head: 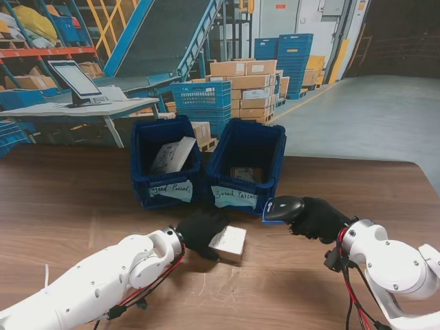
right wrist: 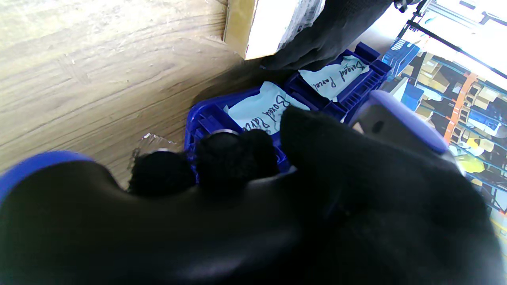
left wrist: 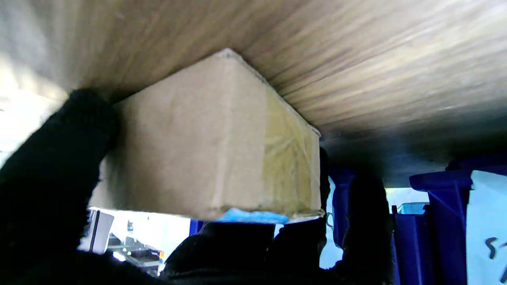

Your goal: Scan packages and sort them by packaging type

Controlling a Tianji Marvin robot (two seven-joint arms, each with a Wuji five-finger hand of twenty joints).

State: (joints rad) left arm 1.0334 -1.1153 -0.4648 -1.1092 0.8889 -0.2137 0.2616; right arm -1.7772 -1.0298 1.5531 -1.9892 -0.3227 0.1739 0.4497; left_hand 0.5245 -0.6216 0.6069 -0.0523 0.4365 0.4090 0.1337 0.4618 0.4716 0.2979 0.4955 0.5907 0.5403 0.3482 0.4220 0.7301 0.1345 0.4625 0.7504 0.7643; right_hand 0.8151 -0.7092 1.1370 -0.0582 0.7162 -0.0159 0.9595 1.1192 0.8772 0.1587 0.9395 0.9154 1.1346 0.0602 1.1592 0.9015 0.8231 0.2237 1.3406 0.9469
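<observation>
- Left robot hand point(head: 199, 232), black-gloved, was closing on a small cardboard box point(head: 229, 243). The stand view showed the box at the near centre of the worktop point(head: 69, 206), at or just over the surface; the left wrist view showed fingers point(left wrist: 51, 158) on both sides of it.
- Right robot hand point(head: 317, 218) was closed round a scanner point(head: 283, 207), its head aimed left toward the box and lying just in front of the bins.
- Judgement: the step in hand was the scan. To do it well, the labelled face should be turned toward the scanner head and held steady, with no finger across the label; whether the label faced the scanner could not be told.
- The box was rectangular, plain brown board with a glossy taped seam and a pale top face; rigid, so a firm side grip should hold.
- The scanner was smooth dark plastic with blue trim, of rounded shape.
- The worktop was brown wood-grain, flat, matt.
- Farther off stood two deep blue plastic bins, side by side and touching: the left bin point(head: 165, 161) held a pale bag, the right bin point(head: 246, 165) a small box. Each bore a handwritten paper label; by the right wrist view, the right read "Boxed", the proper destination in my judgement.
</observation>
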